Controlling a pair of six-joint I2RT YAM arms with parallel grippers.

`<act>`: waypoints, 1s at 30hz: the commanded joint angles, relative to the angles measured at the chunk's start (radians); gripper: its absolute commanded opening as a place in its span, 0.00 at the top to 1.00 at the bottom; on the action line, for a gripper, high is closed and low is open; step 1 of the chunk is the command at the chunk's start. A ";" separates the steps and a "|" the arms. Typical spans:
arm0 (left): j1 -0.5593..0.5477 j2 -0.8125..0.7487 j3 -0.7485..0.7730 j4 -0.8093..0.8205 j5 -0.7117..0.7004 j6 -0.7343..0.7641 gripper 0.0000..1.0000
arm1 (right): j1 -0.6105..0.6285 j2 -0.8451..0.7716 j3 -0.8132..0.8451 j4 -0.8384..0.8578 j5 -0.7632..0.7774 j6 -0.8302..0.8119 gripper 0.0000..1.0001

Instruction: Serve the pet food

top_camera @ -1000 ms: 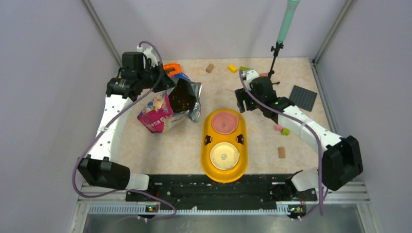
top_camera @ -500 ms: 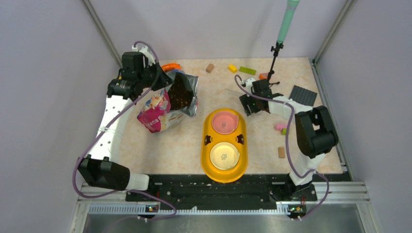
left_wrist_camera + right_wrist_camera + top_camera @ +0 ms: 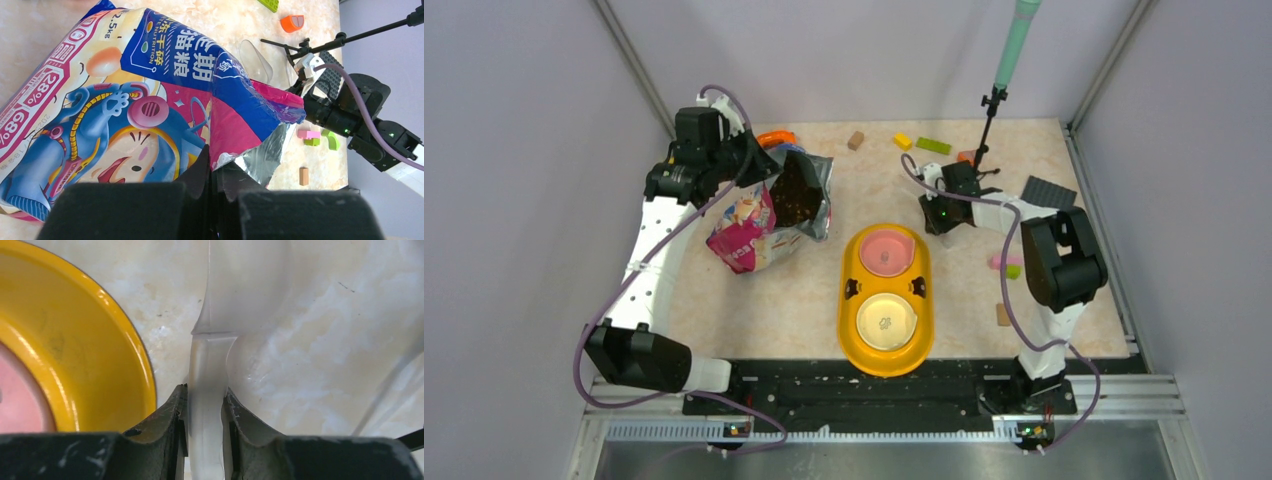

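The glossy magenta-and-blue cat food bag (image 3: 754, 225) lies at the back left with its mouth open, and dark brown kibble (image 3: 796, 192) shows inside. My left gripper (image 3: 759, 163) is shut on the bag's top edge; in the left wrist view the gripper (image 3: 216, 172) pinches the foil lip of the bag (image 3: 125, 100). My right gripper (image 3: 931, 206) is low over the table, right of the feeder. In the right wrist view the gripper (image 3: 206, 390) is shut on the handle of a clear plastic scoop (image 3: 247, 290) that lies on the table.
A yellow double feeder (image 3: 852, 300) holds a pink bowl (image 3: 885, 250) and a cream bowl (image 3: 885, 320); its rim (image 3: 105, 340) is just left of my right fingers. Toy bricks (image 3: 932, 146) are scattered at the back and right. A black stand (image 3: 989, 125) and a dark baseplate (image 3: 1046, 192) are behind.
My right arm has folded in, its elbow swinging up toward the gripper, and the gripper has sunk to the table. My left gripper shifted the bag's mouth slightly, then held still.
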 commanded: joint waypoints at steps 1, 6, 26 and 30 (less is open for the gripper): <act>-0.004 0.006 0.012 0.060 0.049 -0.001 1.00 | -0.037 -0.026 0.114 -0.105 -0.168 0.040 0.98; -0.004 0.020 0.026 0.062 0.062 0.000 1.00 | -0.132 0.066 0.263 -0.269 -0.504 0.122 1.00; -0.007 0.009 0.009 0.070 0.074 -0.016 1.00 | -0.193 0.145 0.224 -0.347 -0.511 0.154 0.73; -0.007 0.012 0.012 0.070 0.074 -0.014 1.00 | -0.192 0.084 0.156 -0.276 -0.335 0.202 0.51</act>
